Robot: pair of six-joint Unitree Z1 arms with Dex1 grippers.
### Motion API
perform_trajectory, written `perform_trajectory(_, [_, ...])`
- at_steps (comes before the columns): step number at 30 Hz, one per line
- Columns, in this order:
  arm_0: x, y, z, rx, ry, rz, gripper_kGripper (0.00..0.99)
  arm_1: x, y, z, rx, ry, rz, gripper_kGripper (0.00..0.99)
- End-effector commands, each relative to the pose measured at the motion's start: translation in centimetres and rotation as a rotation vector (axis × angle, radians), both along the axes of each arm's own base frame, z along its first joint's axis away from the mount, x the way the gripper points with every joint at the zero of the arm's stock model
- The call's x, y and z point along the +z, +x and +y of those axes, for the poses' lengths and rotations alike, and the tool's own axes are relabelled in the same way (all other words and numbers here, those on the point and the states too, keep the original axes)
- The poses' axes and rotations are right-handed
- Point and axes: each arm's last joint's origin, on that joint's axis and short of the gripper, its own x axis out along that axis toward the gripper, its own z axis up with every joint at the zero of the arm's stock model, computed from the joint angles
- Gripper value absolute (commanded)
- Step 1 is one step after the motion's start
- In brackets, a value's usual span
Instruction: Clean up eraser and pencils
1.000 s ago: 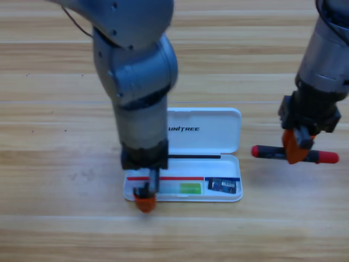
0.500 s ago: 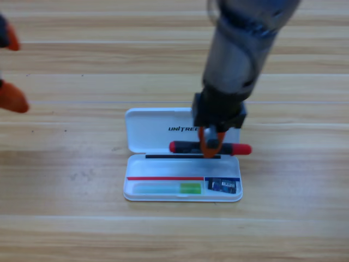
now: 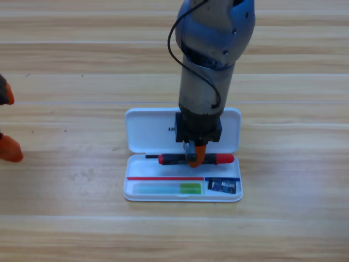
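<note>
A pale wooden table [image 3: 65,229] fills the view, planks running side to side, and in the middle of it lies the white case [image 3: 147,128], lid thrown open toward the top edge, tray toward the bottom. The right gripper [image 3: 193,159] is down over the case, its grey arm dropping in from the top centre, and its orange jaws are clamped across the middle of the black-and-red pencil [image 3: 218,159]. That pencil lies level, side to side, along the upper edge of the tray near the hinge, one red end poking out on each side of the jaws. Below it, in the tray's front row, the light green pencil [image 3: 169,189] rests lengthwise on the left, and the eraser [image 3: 223,186] sits just beside it in the right corner, blue label up. Over at the left edge the left gripper [image 3: 6,123] waits, well apart from the case, only two orange jaw tips showing with a wide gap of table between them.
</note>
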Motion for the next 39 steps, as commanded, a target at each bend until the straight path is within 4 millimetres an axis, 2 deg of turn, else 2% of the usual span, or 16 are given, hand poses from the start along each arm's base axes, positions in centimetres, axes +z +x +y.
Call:
perform_trajectory(1, [-0.5, -0.1, 0.5, 0.004, 0.005, 0.008, 0.99, -2.8, -0.3, 1.0, 0.007, -0.059, 0.028, 0.0])
perform_trajectory(3, [-0.4, -0.1, 0.5, 0.004, 0.005, 0.007, 0.99, -2.9, -0.3, 1.0, 0.004, -0.061, 0.03, 0.017])
perform_trajectory(5, [-0.4, -0.1, 0.5, 0.004, 0.004, 0.005, 0.99, -3.1, -0.3, 1.0, 0.003, -0.064, 0.032, 0.345])
perform_trajectory(7, [-0.4, -0.1, 0.5, 0.004, 0.005, 0.007, 0.99, -3.1, -0.3, 1.0, -0.002, -0.066, 0.028, 0.798])
perform_trajectory(8, [-0.4, -0.1, 0.5, 0.004, 0.004, 0.005, 0.99, -3.1, -0.3, 1.0, -0.007, -0.067, 0.028, 0.902])
perform_trajectory(14, [-0.6, -0.1, 0.5, 0.005, 0.002, 0.004, 0.99, -1.5, -0.5, 0.7, -0.02, -0.042, 0.012, 0.933])
perform_trajectory(18, [-0.2, 0.3, 0.2, 0.008, -0.011, -0.013, 0.99, 1.2, -1.3, -0.3, -0.027, -0.002, 0.002, 0.94])
perform_trajectory(22, [1.2, 1.6, -0.6, 0.01, -0.038, -0.058, 0.98, 5.7, -3.6, -2.5, -0.018, 0.069, 0.005, 0.943])
perform_trajectory(26, [2.5, 4.1, -1.8, 0.02, -0.058, -0.095, 0.916, 11.5, -6.7, -6.0, 0.002, 0.193, 0.022, 0.945])
perform_trajectory(28, [2.7, 5.6, -2.5, 0.025, -0.066, -0.104, 0.884, 13.7, -8.2, -7.8, 0.014, 0.253, 0.034, 0.945])
perform_trajectory(30, [2.6, 7.3, -3.5, 0.026, -0.08, -0.106, 0.81, 15.1, -9.6, -9.4, 0.024, 0.321, 0.06, 0.945])
perform_trajectory(33, [1.7, 10.5, -5.1, 0.014, -0.109, -0.087, 0.644, 15.9, -11.3, -11.4, 0.006, 0.444, 0.087, 0.945])
perform_trajectory(39, [-1.3, 16.0, -7.7, -0.045, -0.179, -0.049, 0.055, 15.8, -13.7, -14.5, -0.02, 0.668, 0.095, 0.957])
